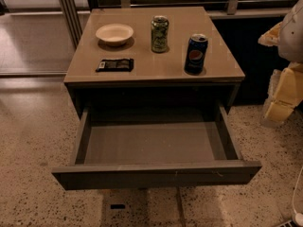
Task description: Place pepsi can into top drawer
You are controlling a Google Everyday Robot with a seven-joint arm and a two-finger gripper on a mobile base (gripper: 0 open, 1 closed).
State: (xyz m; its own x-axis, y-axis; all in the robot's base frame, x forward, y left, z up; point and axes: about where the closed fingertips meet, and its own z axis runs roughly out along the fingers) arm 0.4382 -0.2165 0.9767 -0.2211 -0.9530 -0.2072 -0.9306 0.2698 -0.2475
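The pepsi can (196, 54) stands upright near the front right corner of the tan cabinet top (156, 70). It is dark blue with a round red-white-blue logo and a silver top. The top drawer (156, 174) is pulled wide out below the cabinet top, and its grey inside holds nothing. My gripper (283, 93), white and pale yellow, hangs at the right edge of the camera view. It is to the right of the cabinet, apart from the can, and partly cut off by the frame.
A green patterned can (160, 33) stands at the middle back of the top. A cream bowl (114, 33) sits at the back left. A flat dark packet (114, 65) lies at the front left. Speckled floor (33, 141) surrounds the cabinet; a railing (189, 4) runs behind.
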